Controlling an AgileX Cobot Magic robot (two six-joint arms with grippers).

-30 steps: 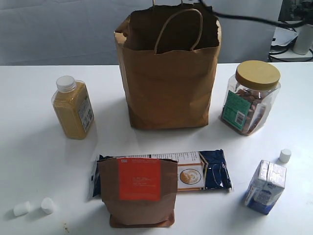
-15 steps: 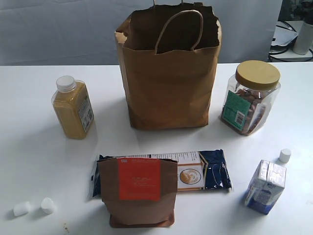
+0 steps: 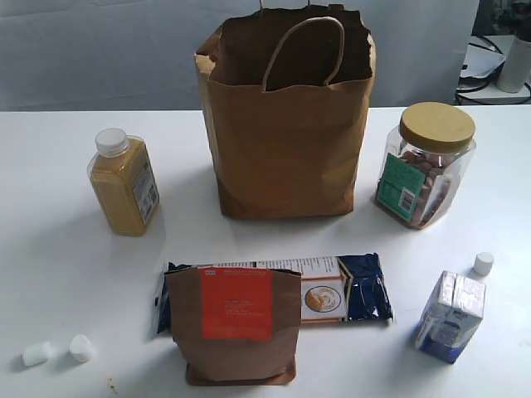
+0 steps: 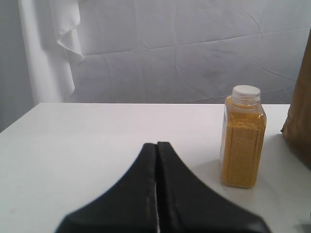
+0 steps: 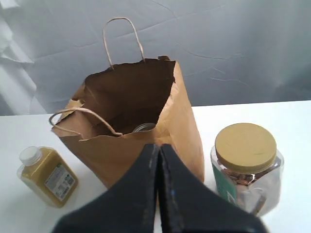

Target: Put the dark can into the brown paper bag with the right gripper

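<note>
On the surface (image 3: 66,249), the paper bag (image 3: 286,157) stands at the back with the can (image 5: 144,127) inside, bottle (image 3: 124,184) left, jar (image 3: 425,166) right, pouch (image 3: 236,327) in front.

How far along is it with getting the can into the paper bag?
Looks done: a silvery lid, apparently the dark can, sits inside the brown paper bag. In hand: nothing; the right gripper is shut, empty and clear of the bag. Remaining: seemingly nothing.
</note>
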